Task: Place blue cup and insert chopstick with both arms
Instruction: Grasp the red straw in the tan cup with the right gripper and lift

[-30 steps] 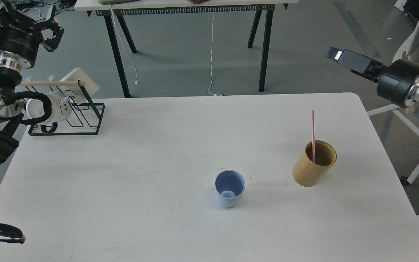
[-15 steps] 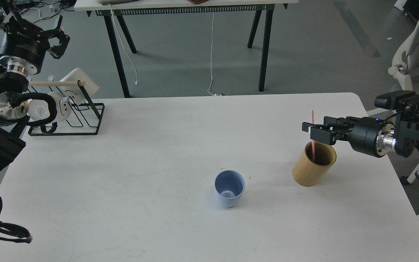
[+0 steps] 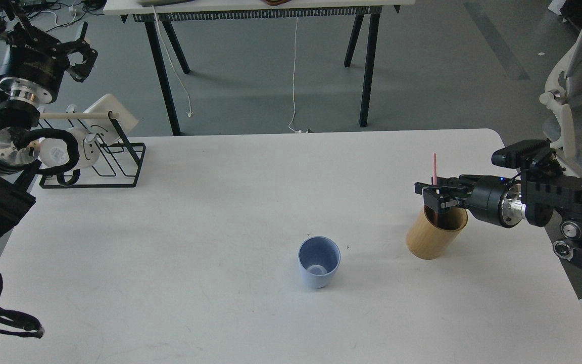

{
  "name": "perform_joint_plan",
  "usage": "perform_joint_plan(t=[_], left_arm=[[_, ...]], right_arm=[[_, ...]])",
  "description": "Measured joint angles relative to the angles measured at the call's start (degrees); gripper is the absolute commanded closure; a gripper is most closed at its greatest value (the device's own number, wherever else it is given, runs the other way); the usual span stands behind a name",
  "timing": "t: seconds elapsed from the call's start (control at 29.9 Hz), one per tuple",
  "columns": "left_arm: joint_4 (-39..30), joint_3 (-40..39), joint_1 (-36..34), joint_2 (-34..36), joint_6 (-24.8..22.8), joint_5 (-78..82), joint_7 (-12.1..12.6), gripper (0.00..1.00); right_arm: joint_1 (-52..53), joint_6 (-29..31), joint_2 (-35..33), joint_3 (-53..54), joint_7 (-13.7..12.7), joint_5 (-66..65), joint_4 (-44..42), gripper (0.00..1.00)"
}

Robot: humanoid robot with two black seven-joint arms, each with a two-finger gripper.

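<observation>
The blue cup (image 3: 319, 263) stands upright and empty on the white table (image 3: 220, 227), right of centre. The pink chopstick (image 3: 434, 167) stands upright in a tan wooden cylinder holder (image 3: 435, 233) at the right. My right gripper (image 3: 431, 196) reaches in from the right just above the holder's rim. Its fingers sit on either side of the chopstick with a gap still showing. The stick's lower part is hidden behind them. My left gripper (image 3: 80, 52) is raised at the far left above the rack, open and empty.
A black wire rack (image 3: 100, 163) with a pale wooden dowel (image 3: 74, 116), white mugs and a white board stands at the table's back left. A black-legged table stands behind. A grey chair (image 3: 581, 81) is at the far right.
My right arm swung down and left from high at the right, to the chopstick over the holder. Over the last half second it dropped slightly lower. The left gripper barely moved. Cup and holder have not moved.
</observation>
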Motion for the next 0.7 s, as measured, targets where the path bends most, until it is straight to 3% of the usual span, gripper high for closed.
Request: perform_joint_plan(t=[0.27,0.5,0.7], left_arm=[[-0.1,0.0,0.0,0.0,0.0,0.0,-0.1,0.0],[-0.1,0.0,0.0,0.0,0.0,0.0,-0.1,0.0],[-0.1,0.0,-0.1,0.2,0.0,0.1,-0.1,0.0]], right_arm=[[0.1,0.0,-0.3,-0.2,-0.1,-0.1,-0.1,0.99],[0.2,0.0,-1.2,-0.1,-0.1,-0.2,0.2,0.99],[0.7,-0.1,-5.8,1.3,-0.1,-0.1,4.2,0.99]])
